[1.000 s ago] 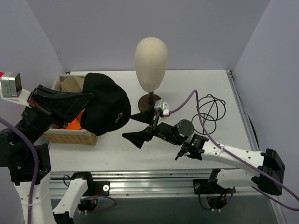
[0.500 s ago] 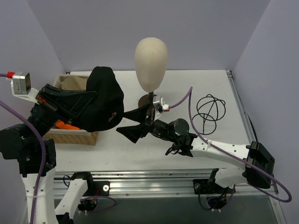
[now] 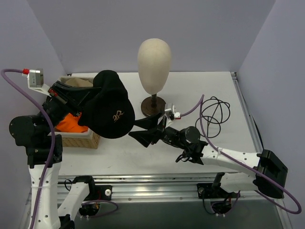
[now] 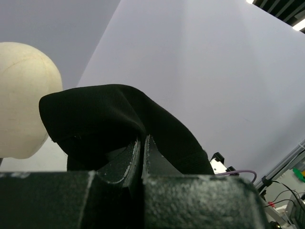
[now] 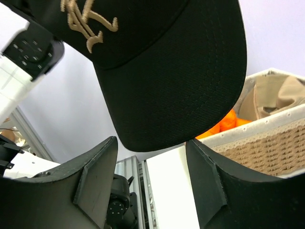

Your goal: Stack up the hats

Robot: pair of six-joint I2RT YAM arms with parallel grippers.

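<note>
1. The left arm was raised, and the left gripper was pinched shut on the black cap.
2. The cap hung between the basket and the head form. Its long axis ran far to near, with the brim tipped down toward the near edge.
3. The right gripper reached leftward under the brim, its jaws apart and holding nothing.

Held aloft — black cap; orange hat, tan cap in basket.

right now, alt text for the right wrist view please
A black cap with a gold logo dips its brim between the open right gripper. Behind, a wicker basket holds a tan hat and an orange hat.
</note>
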